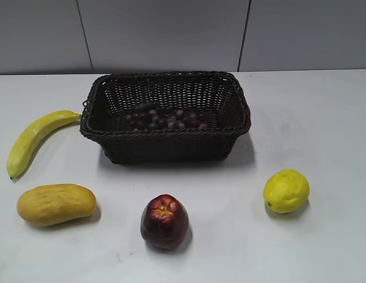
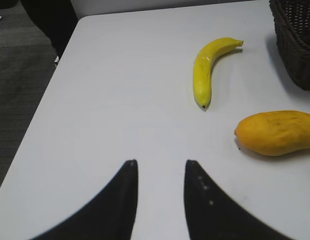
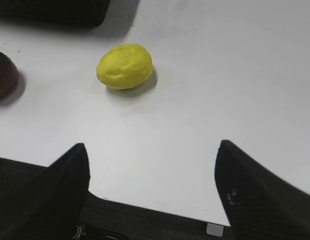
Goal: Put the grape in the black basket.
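- From the front, the grape (image 1: 165,118) lies inside the black basket (image 1: 165,141) on the white surface (image 1: 324,118). The banana (image 1: 32,140) is left of the basket; mango (image 1: 56,204), apple (image 1: 164,221) and lemon (image 1: 286,190) sit before it. Neither arm shows here.
- The left wrist camera shows the left gripper (image 2: 160,172), its fingers (image 2: 125,200) slightly parted and empty, well apart from the basket's corner.
- The right wrist camera shows the right gripper (image 3: 152,155), fingers (image 3: 245,190) spread wide and empty, at the surface's edge.
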You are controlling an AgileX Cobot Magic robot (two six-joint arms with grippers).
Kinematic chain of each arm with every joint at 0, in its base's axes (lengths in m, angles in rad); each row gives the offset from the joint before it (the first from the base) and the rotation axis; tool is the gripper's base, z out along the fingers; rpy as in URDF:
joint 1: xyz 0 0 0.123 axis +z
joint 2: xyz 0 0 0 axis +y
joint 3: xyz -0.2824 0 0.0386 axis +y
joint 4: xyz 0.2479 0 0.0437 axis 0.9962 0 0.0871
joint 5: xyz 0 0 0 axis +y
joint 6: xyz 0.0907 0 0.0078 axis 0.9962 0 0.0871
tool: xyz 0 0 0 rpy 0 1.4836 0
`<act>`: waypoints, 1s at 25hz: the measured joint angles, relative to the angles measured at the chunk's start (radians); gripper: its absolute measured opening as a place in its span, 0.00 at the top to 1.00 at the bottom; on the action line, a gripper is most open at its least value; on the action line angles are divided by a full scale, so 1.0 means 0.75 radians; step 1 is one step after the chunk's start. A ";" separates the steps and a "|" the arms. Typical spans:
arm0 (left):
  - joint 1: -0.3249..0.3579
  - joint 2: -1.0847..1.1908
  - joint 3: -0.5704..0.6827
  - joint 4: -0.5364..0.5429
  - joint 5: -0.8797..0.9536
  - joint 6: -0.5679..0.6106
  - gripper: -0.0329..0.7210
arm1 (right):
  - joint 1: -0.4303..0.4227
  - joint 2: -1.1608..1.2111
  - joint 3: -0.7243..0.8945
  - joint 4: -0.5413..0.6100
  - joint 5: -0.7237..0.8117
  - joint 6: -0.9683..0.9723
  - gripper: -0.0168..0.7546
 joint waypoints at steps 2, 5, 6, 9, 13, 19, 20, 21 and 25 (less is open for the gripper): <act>0.000 0.000 0.000 0.000 0.000 0.000 0.64 | 0.000 0.000 0.000 0.000 0.000 0.000 0.21; 0.000 0.000 0.000 0.000 0.000 0.000 0.64 | 0.000 0.000 0.000 0.000 0.001 0.000 0.21; 0.000 0.000 0.000 0.000 0.000 0.000 0.64 | 0.000 0.000 0.000 0.000 0.001 0.000 0.21; 0.000 0.000 0.000 0.000 0.000 0.000 0.64 | 0.000 -0.003 0.000 0.000 0.001 0.000 0.21; 0.000 0.000 0.000 0.000 0.000 0.000 0.64 | -0.004 -0.053 0.000 0.000 0.002 0.000 0.21; 0.000 0.000 0.000 0.000 0.000 0.000 0.64 | -0.138 -0.161 0.000 0.000 0.002 -0.001 0.21; 0.000 0.000 0.000 0.000 0.000 0.000 0.64 | -0.164 -0.190 0.000 -0.001 0.002 -0.001 0.21; 0.000 0.000 0.000 0.000 0.000 0.000 0.64 | -0.183 -0.210 0.000 -0.001 0.003 -0.001 0.21; 0.000 0.000 0.000 0.000 0.000 0.000 0.64 | -0.196 -0.266 0.000 -0.001 0.003 -0.001 0.21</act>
